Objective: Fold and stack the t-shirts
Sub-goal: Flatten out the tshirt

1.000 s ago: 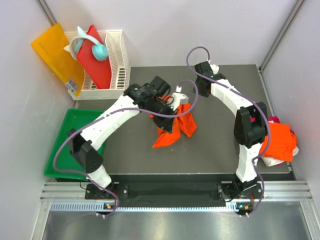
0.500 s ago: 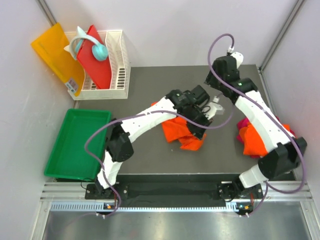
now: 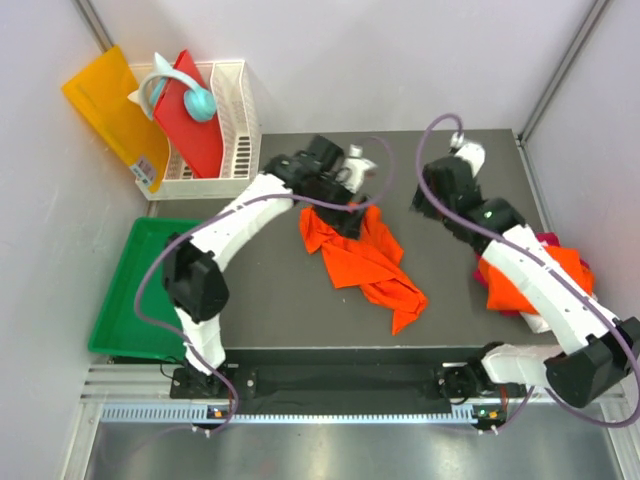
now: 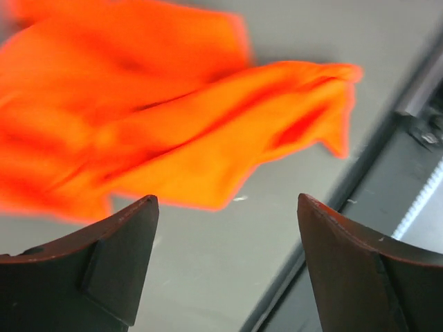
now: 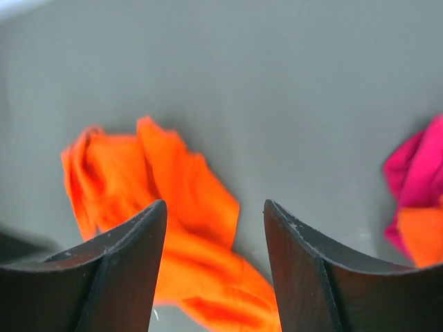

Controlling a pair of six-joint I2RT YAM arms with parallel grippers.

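crumpled bright orange cloth t-shirt (image 3: 362, 258) on dark table (image 3: 270, 300) | left hand (image 4: 226, 204) spread wide, empty | right hand (image 5: 214, 207) parted, empty

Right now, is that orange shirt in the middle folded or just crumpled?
Crumpled, not folded. The middle orange t-shirt sprawls on the table in uneven wrinkled ridges, one pointed corner trailing toward the near edge.

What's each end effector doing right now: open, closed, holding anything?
Left end effector: open, empty, over the orange t-shirt.
Right end effector: open, empty.
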